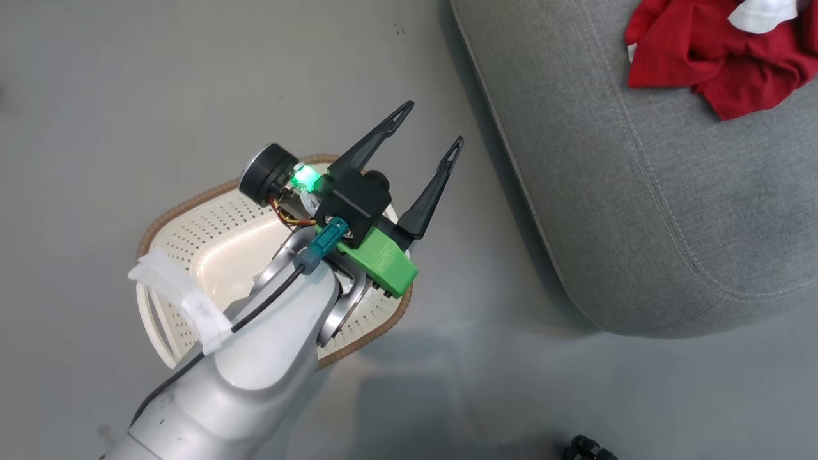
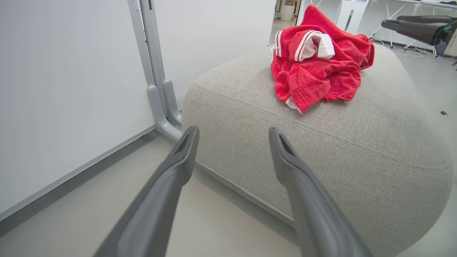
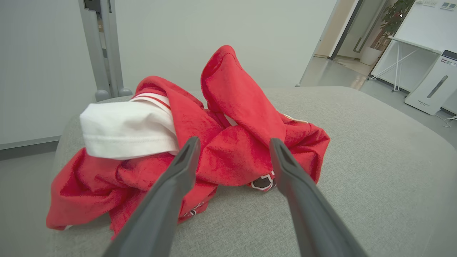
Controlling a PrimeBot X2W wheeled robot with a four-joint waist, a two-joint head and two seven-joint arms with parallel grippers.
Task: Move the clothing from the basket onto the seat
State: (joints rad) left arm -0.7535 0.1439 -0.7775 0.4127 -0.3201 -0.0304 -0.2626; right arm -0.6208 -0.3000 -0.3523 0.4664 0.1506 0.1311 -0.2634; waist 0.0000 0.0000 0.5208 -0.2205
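– Grey floor [image 1: 192, 76], white wall [image 2: 71, 89] behind. Anything hard to see?
– Yes. Half of the basket [image 1: 211, 223] tucked under the left arm [image 1: 268, 332]. Top of the clothing [image 1: 716, 57] cut off by the edge of the head view. One shirt or two in that red heap: cannot tell. Small black thing [image 1: 588, 447] at the bottom edge, too cut off to name.
– Where is the clothing, then?
– On top of the seat [image 1: 639, 211], all crumpled, white collar up. Well apart from the left gripper [image 1: 431, 123]. Just past the tips of the right gripper [image 3: 234, 142], with red cloth seen between both fingers.
– Touching?
– Too close to call.
– And the fingers?
– Left: spread wide, nothing between them, up over the basket's far rim and the floor. Right: spread wide too, gripping nothing.
– And the basket?
– Down on the floor, near the seat, not touching it. Inside, white plastic with little holes in the part on show. Rest covered by the arm.
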